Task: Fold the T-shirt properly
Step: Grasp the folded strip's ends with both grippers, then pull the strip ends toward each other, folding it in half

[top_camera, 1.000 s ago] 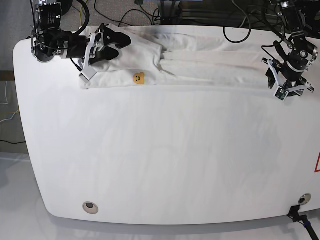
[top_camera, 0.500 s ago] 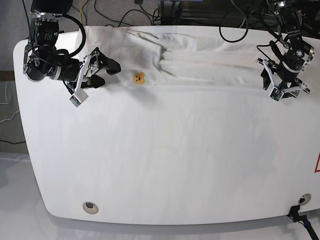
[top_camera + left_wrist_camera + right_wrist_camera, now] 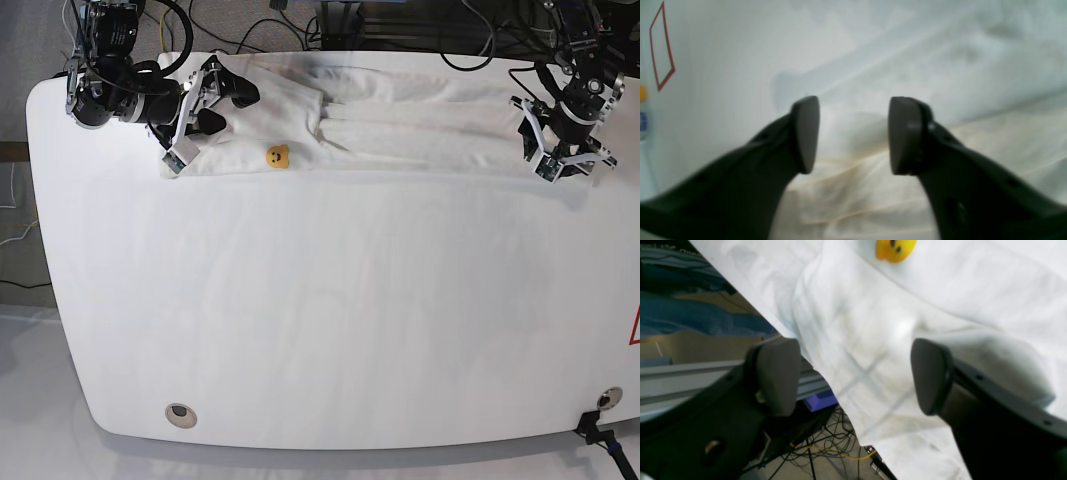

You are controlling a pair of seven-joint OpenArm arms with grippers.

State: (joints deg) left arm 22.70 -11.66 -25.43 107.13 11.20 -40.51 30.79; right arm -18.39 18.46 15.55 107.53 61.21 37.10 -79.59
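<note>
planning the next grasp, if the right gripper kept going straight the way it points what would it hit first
Most likely the T-shirt: white cloth fills the gap ahead of the open right gripper, near the table's far edge. The yellow smiley patch lies further on. Depth is unclear.

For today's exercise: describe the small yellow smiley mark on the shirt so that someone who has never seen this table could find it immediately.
Start with the big white table and look along its far edge, where the T-shirt lies as a long, narrow folded band. Near the band's front edge, just beside the right hand, sits the yellow smiley mark. It is the only coloured spot on the white cloth.
</note>
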